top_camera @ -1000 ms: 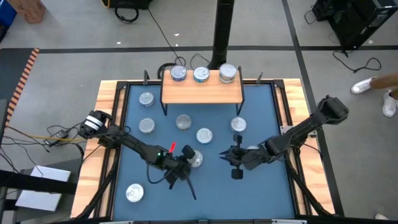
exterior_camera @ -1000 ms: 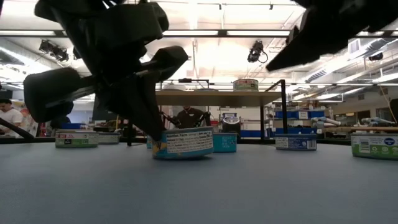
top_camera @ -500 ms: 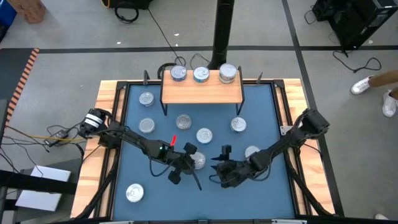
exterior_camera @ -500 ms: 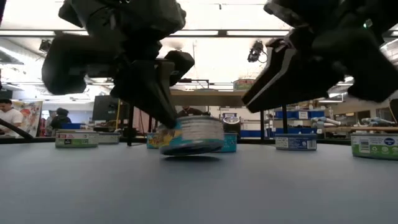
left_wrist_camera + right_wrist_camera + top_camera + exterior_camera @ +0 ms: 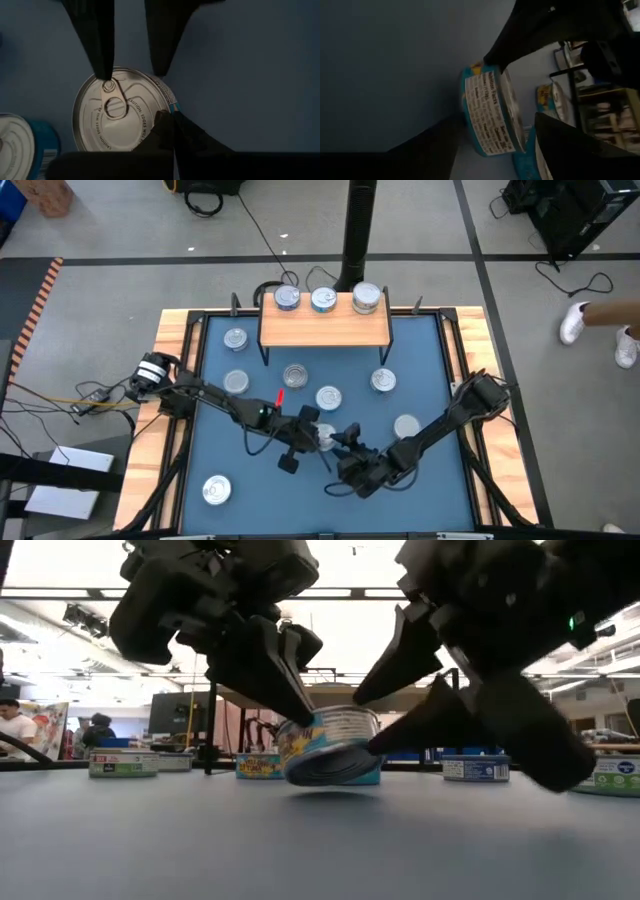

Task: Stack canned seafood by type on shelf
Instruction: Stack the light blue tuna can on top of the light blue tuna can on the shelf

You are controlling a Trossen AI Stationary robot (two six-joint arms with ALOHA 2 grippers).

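A: Where is the tin in play found?
B: A teal-labelled tin [image 5: 332, 745] is seen lifted clear of the blue mat [image 5: 250, 480] and tilted, near the mat's middle. It is pinched at its rim by the left gripper [image 5: 300, 705], whose fingers are shut on it; in the left wrist view they are seen meeting at the rim of the silver lid [image 5: 117, 112].

A: And the right gripper?
B: The right gripper [image 5: 400, 710] is held just beside the same tin, its fingers spread wide with one above the tin and one at its lower edge. Contact cannot be told; no grip by it is seen.

A: What is noted of the shelf?
B: The shelf [image 5: 325, 327] is placed at the far side of the mat. Three tins are set along its back edge: two low ones [image 5: 287, 298] [image 5: 323, 300] and a taller one or a stack [image 5: 367, 299]; which cannot be told.

A: Other tins?
B: Loose tins are scattered on the mat: one [image 5: 235, 338] near the shelf's left legs, one [image 5: 236, 383] below it, two [image 5: 296, 376] [image 5: 328, 397] at centre, two [image 5: 383, 381] [image 5: 406, 426] at right, and one [image 5: 215, 491] near the front left corner.

A: Anything beyond the table?
B: A person's shoes [image 5: 575, 320] are seen on the floor at right.
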